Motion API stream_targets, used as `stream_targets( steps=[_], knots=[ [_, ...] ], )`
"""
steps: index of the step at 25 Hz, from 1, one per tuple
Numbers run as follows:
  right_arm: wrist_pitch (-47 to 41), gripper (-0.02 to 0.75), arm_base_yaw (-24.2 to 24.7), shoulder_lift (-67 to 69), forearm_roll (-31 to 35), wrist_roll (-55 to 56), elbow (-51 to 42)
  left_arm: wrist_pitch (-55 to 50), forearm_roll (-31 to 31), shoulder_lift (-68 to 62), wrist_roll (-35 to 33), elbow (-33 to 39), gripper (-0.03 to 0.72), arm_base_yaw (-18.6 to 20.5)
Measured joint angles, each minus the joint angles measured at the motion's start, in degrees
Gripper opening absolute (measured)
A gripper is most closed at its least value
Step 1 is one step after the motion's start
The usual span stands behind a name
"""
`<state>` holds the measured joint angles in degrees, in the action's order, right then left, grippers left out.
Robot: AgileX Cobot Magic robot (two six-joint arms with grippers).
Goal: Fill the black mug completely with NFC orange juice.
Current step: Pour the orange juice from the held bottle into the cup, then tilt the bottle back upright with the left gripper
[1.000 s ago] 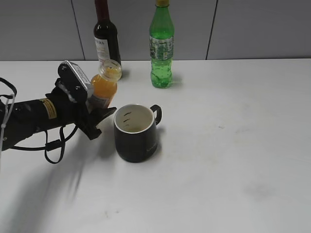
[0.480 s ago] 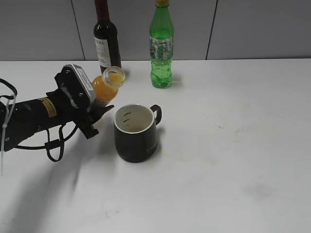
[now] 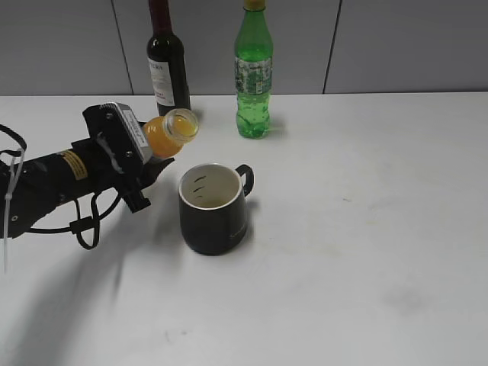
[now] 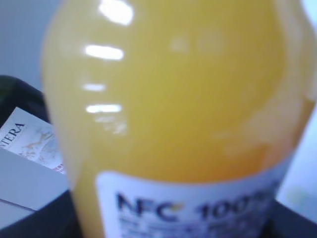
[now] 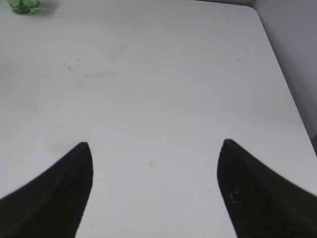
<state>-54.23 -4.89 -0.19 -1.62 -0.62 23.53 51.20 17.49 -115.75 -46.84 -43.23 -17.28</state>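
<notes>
The left gripper [image 3: 149,162], jaws clamped on the NFC orange juice [image 3: 168,133], tilts it left of the black mug [image 3: 213,207]; juice could miss onto the table [image 3: 366,229]. Right gripper [image 5: 154,148] gapes empty.

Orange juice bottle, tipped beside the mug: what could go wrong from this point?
1. The NFC orange juice bottle, held tilted by the left gripper, has its open neck up and left of the black mug, not over the rim; juice could land on the table.
2. The bottle looks quite full, so a surge may overshoot.
3. The gripper sits close to the mug and might nudge it.
</notes>
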Motion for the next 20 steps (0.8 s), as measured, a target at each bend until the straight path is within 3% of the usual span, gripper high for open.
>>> stream_targets(
  steps=[20],
  knots=[
    [0.0,0.594,0.0,0.0,0.0,0.0,0.0,5.0,-2.2,-2.6,-13.6,-1.5,0.468,0.0]
  ],
)
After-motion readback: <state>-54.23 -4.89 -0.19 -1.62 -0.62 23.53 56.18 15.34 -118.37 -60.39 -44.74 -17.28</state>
